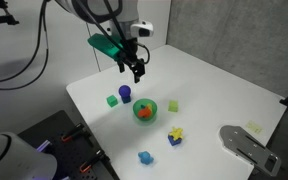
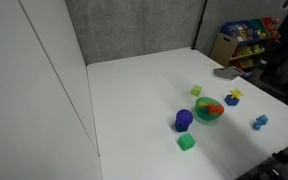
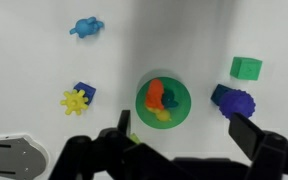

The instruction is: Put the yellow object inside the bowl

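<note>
The yellow object [image 3: 74, 101] is a small star-like piece lying on top of a dark blue block [image 3: 85, 90]; it shows in both exterior views [image 1: 175, 131] [image 2: 234, 95]. The green bowl [image 3: 181, 104] holds orange, teal and yellowish pieces and stands mid-table [image 1: 145, 110] [image 2: 209, 111]. My gripper [image 3: 184, 135] is open and empty, well above the table [image 1: 134, 66]. In the wrist view the bowl lies just beyond the fingertips and the yellow object is off to the left.
A green cube [image 3: 246, 68], a purple knobbly piece [image 3: 235, 103] and a light blue piece [image 3: 85, 27] lie around the bowl. A pale yellow-green cube [image 1: 173, 104] sits close beside it. A grey metal plate [image 1: 246, 145] lies near a table corner.
</note>
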Controlling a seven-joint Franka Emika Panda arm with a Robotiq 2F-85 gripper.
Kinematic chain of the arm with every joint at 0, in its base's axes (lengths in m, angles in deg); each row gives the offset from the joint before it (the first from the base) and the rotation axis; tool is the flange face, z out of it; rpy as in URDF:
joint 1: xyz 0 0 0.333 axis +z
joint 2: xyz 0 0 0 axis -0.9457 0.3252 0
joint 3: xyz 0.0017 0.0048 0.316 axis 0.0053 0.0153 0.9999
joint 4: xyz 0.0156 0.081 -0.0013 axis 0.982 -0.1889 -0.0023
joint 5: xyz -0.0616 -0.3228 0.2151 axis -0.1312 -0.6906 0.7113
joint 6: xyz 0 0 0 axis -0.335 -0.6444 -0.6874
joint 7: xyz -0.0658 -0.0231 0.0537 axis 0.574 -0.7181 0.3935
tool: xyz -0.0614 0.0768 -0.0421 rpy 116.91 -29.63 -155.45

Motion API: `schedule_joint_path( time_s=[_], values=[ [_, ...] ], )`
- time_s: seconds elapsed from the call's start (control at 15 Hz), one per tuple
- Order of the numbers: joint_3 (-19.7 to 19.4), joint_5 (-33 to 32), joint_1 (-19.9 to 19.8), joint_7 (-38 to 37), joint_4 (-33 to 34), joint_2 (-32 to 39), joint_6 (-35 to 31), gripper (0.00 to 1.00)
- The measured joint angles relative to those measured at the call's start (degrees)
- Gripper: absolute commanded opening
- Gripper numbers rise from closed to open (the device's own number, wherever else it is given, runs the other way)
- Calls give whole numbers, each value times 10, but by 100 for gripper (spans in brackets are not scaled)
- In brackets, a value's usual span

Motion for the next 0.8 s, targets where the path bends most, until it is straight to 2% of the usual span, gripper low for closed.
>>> schedule_joint_path(
  time_s=[0.4,0.8],
  values=[
    [-17,-33,-31,-37,6,108,-111,100],
    [-43,-85,-43,-99,28,210,-206,100]
  ],
)
